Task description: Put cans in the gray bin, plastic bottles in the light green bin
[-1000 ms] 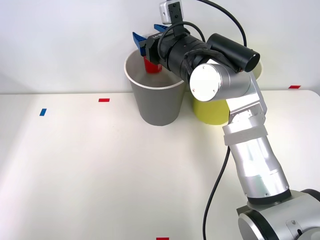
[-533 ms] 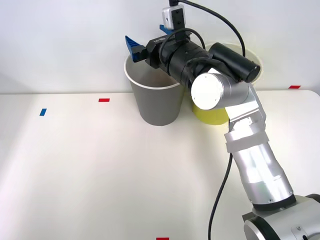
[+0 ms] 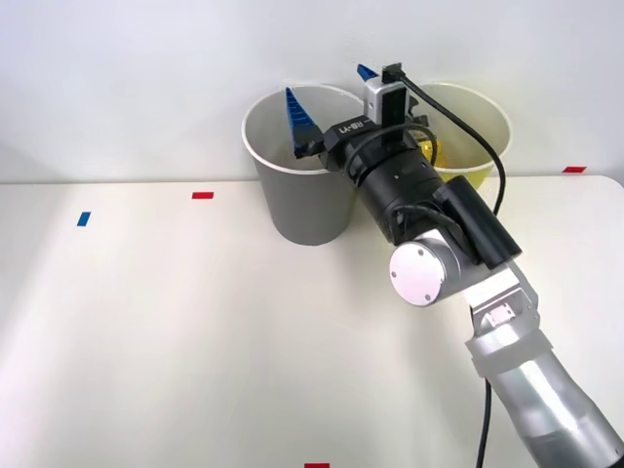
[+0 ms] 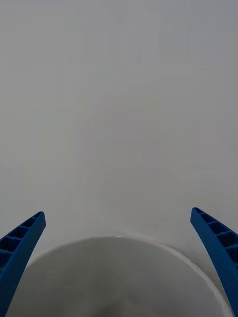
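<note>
Broadly, the wide white table (image 3: 175, 331) carries two tall tapered plastic buckets standing side by side against the back wall, their rims touching or nearly so. The round gray bin with the white rim and white inside (image 3: 304, 210) stands to the robot's left of its twin, the yellow-green bin of the same shape (image 3: 480, 115). Inside the light green bin a yellow-labelled shape (image 3: 438, 151) shows, probably one of the plastic bottles, though the arm hides most of it. No red can is visible on the table or in what shows of the gray bin's inside; its bottom is hidden.

The silver right arm reaches in over the bins, and its blue ribbed right gripper (image 3: 327, 97) hovers above the gray bin's mouth, fingers spread wide with nothing between them. In the right wrist view the gripper (image 4: 119, 257) points at the back wall, above the gray bin's white rim (image 4: 116, 238).

A small drink can would likely be light, stiff and smooth-walled, so a grasp across its middle should serve. An empty bottle would probably be light and yielding; its body would be the safer hold.
</note>
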`<state>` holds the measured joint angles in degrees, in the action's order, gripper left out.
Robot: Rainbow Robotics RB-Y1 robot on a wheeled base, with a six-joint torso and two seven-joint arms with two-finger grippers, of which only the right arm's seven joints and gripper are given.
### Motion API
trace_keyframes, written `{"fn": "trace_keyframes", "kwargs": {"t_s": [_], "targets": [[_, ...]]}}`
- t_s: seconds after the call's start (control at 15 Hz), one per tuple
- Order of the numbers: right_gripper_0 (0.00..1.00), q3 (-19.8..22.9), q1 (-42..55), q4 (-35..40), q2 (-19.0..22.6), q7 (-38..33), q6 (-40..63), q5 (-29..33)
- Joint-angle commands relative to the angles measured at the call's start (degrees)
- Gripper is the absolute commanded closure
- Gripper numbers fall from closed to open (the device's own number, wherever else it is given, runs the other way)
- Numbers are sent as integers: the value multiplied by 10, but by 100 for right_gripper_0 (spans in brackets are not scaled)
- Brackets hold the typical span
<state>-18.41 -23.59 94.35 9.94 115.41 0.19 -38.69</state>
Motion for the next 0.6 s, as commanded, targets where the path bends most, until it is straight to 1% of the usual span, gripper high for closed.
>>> {"fn": "trace_keyframes", "kwargs": {"t_s": [0.07, 0.27, 0.4, 0.6], "targets": [[0, -8, 72, 84, 36, -1, -2, 0], [0, -10, 150, 157, 68, -1, -4, -2], [0, -11, 200, 179, 75, -1, -27, -2], [0, -11, 268, 182, 72, -1, -70, -4]]}}
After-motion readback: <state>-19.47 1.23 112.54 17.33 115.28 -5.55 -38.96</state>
